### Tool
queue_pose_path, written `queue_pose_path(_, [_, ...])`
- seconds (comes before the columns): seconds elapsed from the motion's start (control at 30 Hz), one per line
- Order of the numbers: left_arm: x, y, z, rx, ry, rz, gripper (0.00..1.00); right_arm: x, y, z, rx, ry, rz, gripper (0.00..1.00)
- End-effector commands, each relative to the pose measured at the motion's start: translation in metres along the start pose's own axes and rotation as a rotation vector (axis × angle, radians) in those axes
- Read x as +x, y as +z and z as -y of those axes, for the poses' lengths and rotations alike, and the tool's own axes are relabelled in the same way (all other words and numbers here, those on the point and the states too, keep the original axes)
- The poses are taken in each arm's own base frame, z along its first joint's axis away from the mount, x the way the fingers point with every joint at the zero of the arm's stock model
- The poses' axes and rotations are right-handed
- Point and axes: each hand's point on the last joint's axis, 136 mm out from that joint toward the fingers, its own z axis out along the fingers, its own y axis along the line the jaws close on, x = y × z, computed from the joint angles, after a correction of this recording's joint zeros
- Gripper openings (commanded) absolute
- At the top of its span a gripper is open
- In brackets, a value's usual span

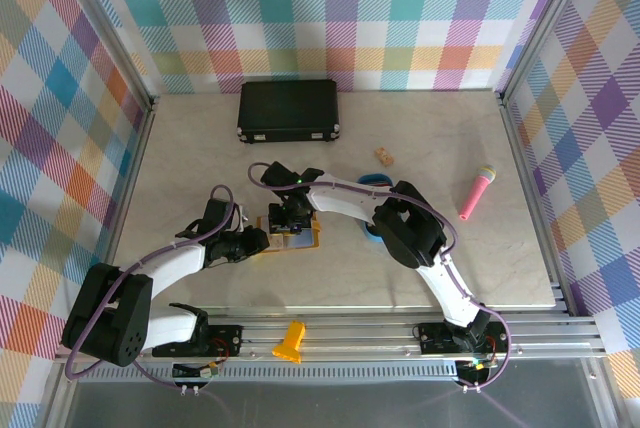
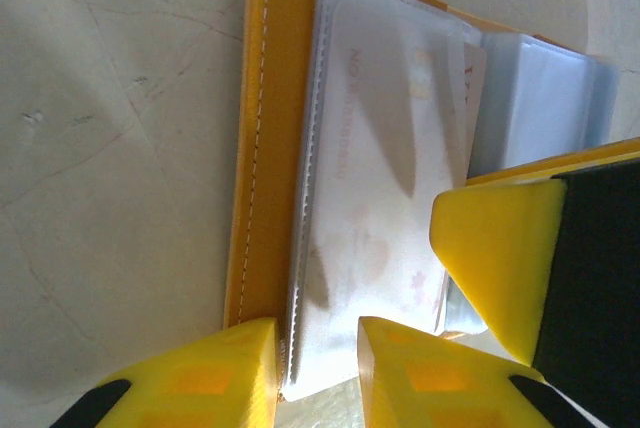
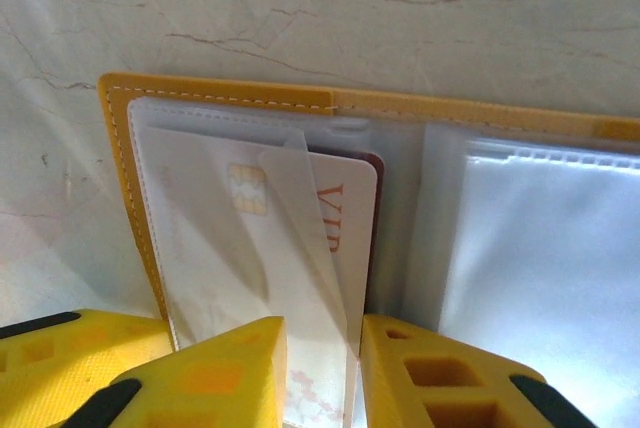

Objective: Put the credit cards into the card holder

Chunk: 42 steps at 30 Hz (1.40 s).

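Observation:
The yellow card holder [image 1: 300, 239] lies open on the table between my two grippers. In the left wrist view its yellow edge [image 2: 262, 148] frames a clear pocket with a white card [image 2: 390, 148] partly inside. The right wrist view shows the same white card [image 3: 350, 218], with a chip and "VIP" lettering, half under a lifted clear flap. A dark red card [image 3: 377, 163] peeks out behind it. My right gripper [image 3: 322, 368] [image 1: 292, 220] stands over the card's near end, fingers slightly apart. My left gripper [image 2: 318, 368] [image 1: 258, 242] sits on the card holder's [image 3: 220, 96] near corner, fingers apart.
A black case [image 1: 288, 111] stands at the back. A blue tray [image 1: 375, 183] is partly hidden behind my right arm. A pink microphone [image 1: 477, 193] lies to the right, and a small tan object [image 1: 384, 156] is near the tray. My right finger [image 2: 500, 248] crowds the left wrist view.

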Motion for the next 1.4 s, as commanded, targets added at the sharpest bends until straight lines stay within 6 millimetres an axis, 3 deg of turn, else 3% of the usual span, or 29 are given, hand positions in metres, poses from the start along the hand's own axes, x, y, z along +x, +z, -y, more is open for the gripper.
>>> queue_pose_path(0.0, [0.002,-0.001,-0.004,-0.005,-0.001,-0.010,0.28,-0.002,-0.007,-0.013,-0.052,-0.029,0.014,0.27])
queue_pose_path(0.23, [0.000,-0.005,0.001,0.017,0.013,0.010,0.28,-0.007,-0.056,0.016,0.075,-0.041,0.127,0.38])
queue_pose_path(0.4, [-0.003,-0.005,0.006,0.042,0.027,0.018,0.30,-0.008,-0.094,0.060,0.183,-0.028,0.181,0.42])
queue_pose_path(0.53, [-0.010,-0.011,0.011,0.057,0.044,0.064,0.38,-0.014,-0.106,0.090,0.270,-0.053,0.154,0.46])
queue_pose_path(0.7, [-0.019,-0.033,0.008,-0.019,0.000,0.117,0.53,-0.023,-0.101,0.085,0.284,-0.097,0.129,0.47])
queue_pose_path(0.87, [-0.016,-0.048,-0.003,-0.102,-0.083,0.127,0.63,-0.024,-0.081,0.073,0.261,-0.113,0.070,0.47])
queue_pose_path(1.07, [-0.017,-0.043,-0.005,-0.099,-0.116,0.106,0.70,-0.018,-0.064,0.065,0.270,-0.140,0.028,0.48])
queue_pose_path(1.37, [-0.018,-0.037,-0.002,-0.070,-0.111,0.094,0.72,-0.011,-0.048,0.080,0.381,-0.165,-0.007,0.48])
